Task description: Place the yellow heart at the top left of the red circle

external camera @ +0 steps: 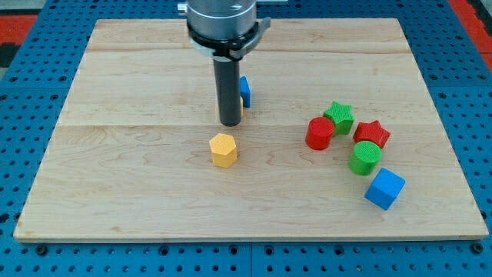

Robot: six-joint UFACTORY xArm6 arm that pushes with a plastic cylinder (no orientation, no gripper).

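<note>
The red circle (320, 133) stands right of the board's centre, touching a green star (339, 117). My tip (230, 123) rests on the board left of the red circle, just above a yellow hexagon-like block (223, 150) and apart from it. A thin yellow sliver (241, 112) shows at the rod's right edge; most of that block is hidden behind the rod and its shape cannot be made out. No yellow heart shows clearly.
A blue block (245, 91) sits behind the rod on its right side. A red star (372, 134), a green circle (365, 158) and a blue cube (384, 188) cluster to the lower right of the red circle. The wooden board (115, 177) lies on a blue pegboard.
</note>
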